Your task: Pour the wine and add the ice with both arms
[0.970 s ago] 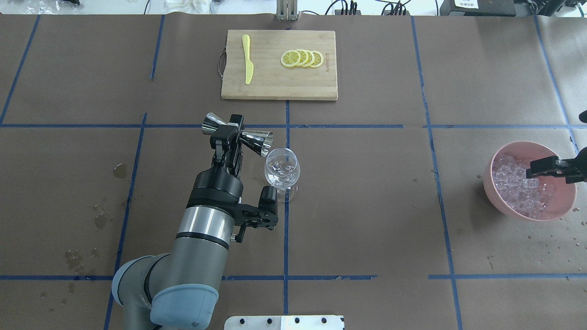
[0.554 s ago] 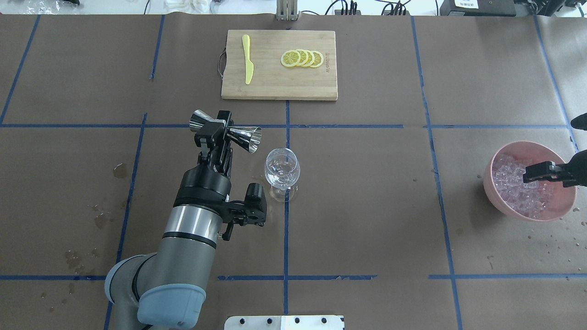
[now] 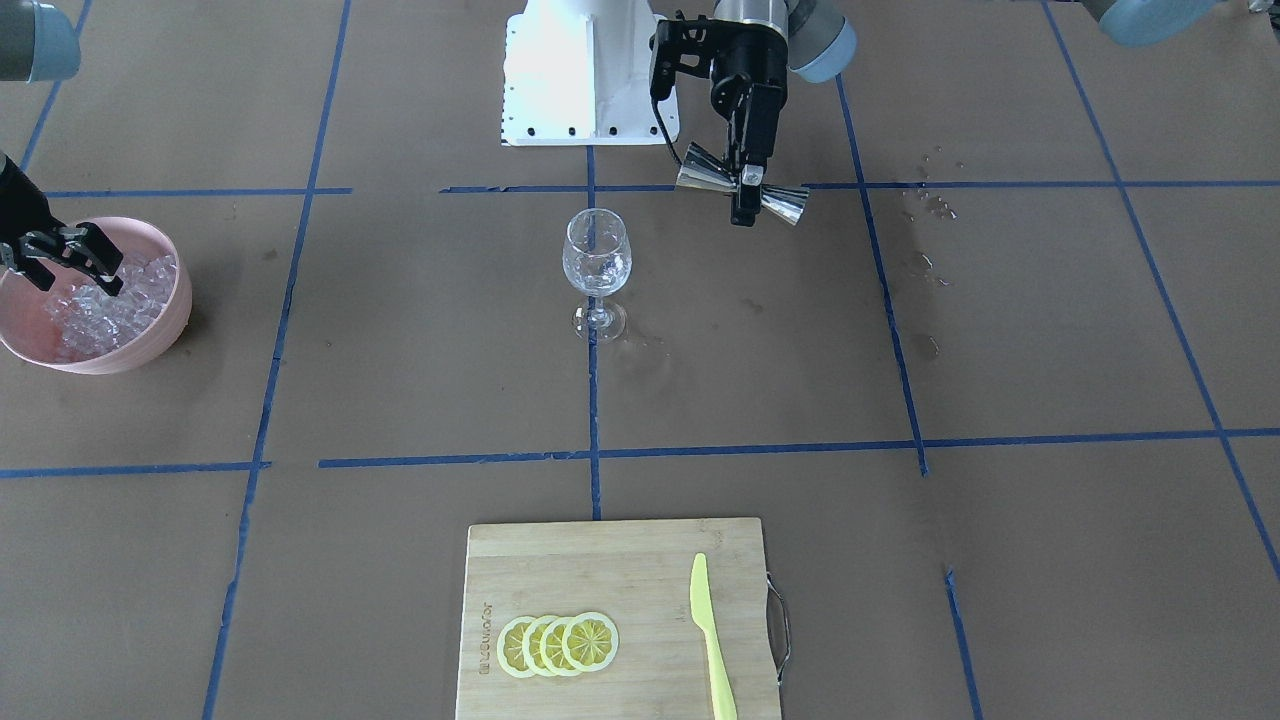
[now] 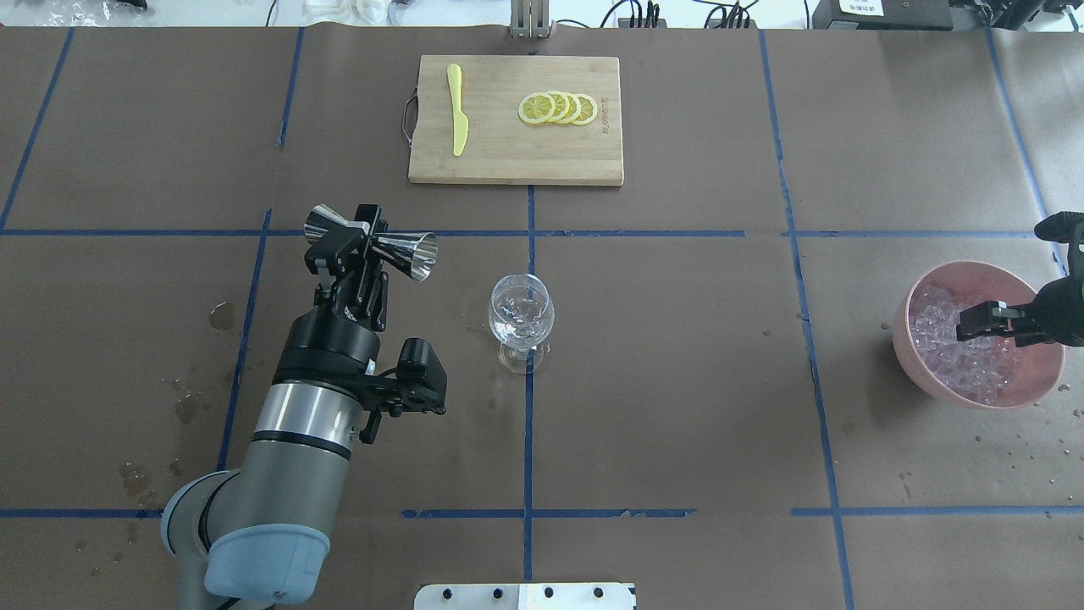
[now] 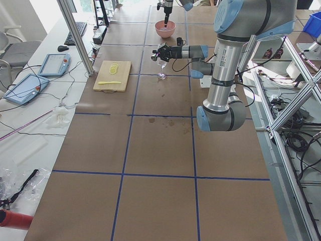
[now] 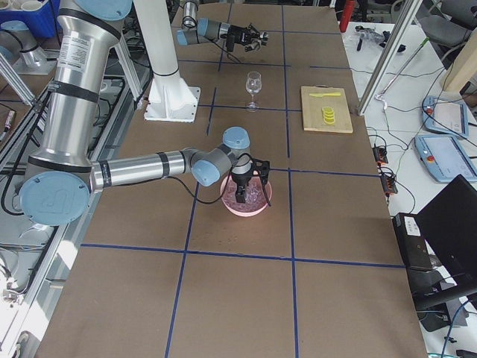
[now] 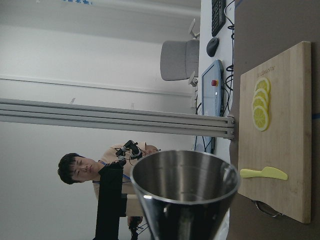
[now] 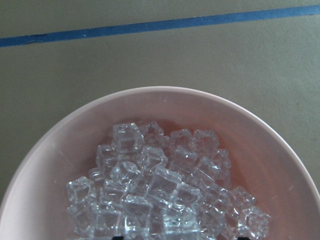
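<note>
Pulled back from the glass since a second ago, my left claw (image 4: 370, 237) now hangs at its 10 o'clock. It is clamped across the waist of a polished steel double-cone jigger (image 4: 413, 254), which lies on its side with its mouth towards the glass. At centre, the clear stemmed wine glass (image 4: 521, 309) stands upright on the brown paper; I cannot make out its contents through the glints. At its 12 o'clock, a bamboo cutting board (image 4: 508, 161) carries fanned yellow lemon slices (image 4: 559, 108) and a yellow plastic knife (image 4: 457, 110).

Well away at 3 o'clock, my right claw (image 4: 978, 322) has edged further over the round pink bowl (image 4: 931, 385). Its fingers are apart just above the heap of clear ice cubes (image 4: 965, 373), with none gripped.

The risks, as I judge them:
- **Slipped cube:** the cubes look slick, so a shallow pinch could squirt one out on the long carry.
- **Damaged glass:** a cube released from high up could chip or topple the top-heavy glass.
- **Drips:** the sideways jigger could shed its last drops onto the paper.
</note>
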You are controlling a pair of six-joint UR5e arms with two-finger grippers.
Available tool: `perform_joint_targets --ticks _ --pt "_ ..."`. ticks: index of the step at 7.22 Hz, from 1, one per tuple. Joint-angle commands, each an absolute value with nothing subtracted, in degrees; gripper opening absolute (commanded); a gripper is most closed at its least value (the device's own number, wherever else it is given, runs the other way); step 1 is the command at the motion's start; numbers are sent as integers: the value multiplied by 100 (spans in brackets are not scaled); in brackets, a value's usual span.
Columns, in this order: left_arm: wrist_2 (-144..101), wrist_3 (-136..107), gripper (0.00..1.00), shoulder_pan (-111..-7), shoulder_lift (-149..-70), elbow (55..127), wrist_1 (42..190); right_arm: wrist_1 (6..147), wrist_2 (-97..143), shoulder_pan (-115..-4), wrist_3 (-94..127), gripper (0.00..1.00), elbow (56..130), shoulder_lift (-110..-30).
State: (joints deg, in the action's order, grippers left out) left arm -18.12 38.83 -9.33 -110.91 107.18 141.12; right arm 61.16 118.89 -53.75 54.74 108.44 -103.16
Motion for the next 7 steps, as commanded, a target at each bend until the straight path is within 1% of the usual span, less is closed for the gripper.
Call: perform_joint_targets --ticks 1,3,4,5,6,7 --pt "-1793 3876 0 -949 -10654 10714 14789 6117 11883 -5370 5476 63 10732 -10222" --pt "-1784 3876 0 -958 -10338 10705 15142 6117 11874 -5370 5476 55 10723 -10230" --pt "-1775 3876 0 -958 -10310 10705 15196 6117 11891 -5370 5476 55 10723 -10239" --pt "-1714 3876 0 -958 -10240 10696 15205 6117 11900 -5361 5476 41 10723 -10257" --pt "-1714 3885 0 -967 -10100 10688 15353 6126 11892 -5353 5476 28 10714 -10266" --pt "-1714 3885 0 -967 -9986 10688 15537 6126 11892 -5344 5467 24 10723 -10266"
